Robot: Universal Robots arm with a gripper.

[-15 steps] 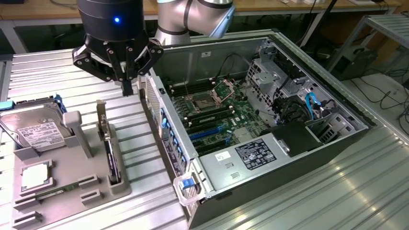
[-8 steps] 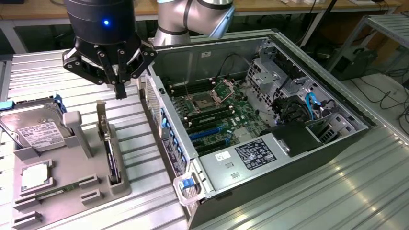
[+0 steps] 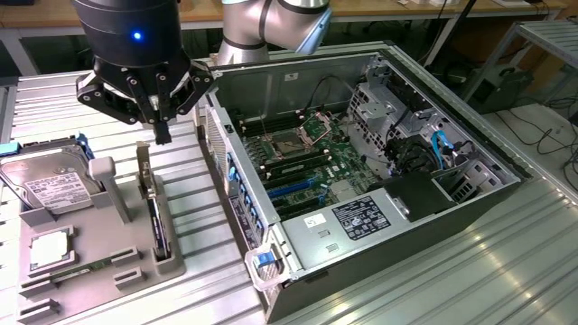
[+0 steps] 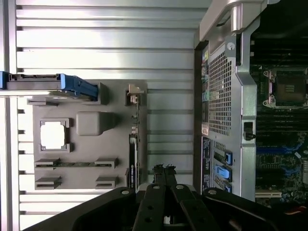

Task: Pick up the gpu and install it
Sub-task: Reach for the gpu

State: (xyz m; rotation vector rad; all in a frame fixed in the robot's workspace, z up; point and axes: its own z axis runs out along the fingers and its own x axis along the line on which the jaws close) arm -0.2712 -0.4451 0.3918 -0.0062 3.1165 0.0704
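The gpu point(image 3: 156, 215) is a thin dark card standing on edge in a slot of the grey holder point(image 3: 99, 271), its silvery bracket point(image 3: 143, 162) at the far end. Seen edge-on in the wrist view, the gpu point(image 4: 133, 159) is a narrow dark strip. My gripper point(image 3: 162, 134) hangs above the bracket end, a little toward the computer case, with its fingers point(image 4: 159, 169) pressed together and nothing between them. It is clear of the card.
The open computer case point(image 3: 424, 223) lies on the exterior view's right, with its motherboard point(image 3: 312, 159) and blue slots point(image 3: 291, 191) exposed. The holder also carries a hard drive point(image 3: 50, 183), a processor point(image 3: 50, 247) and a memory stick point(image 3: 70, 274). All of it rests on a ribbed metal table point(image 3: 470, 277).
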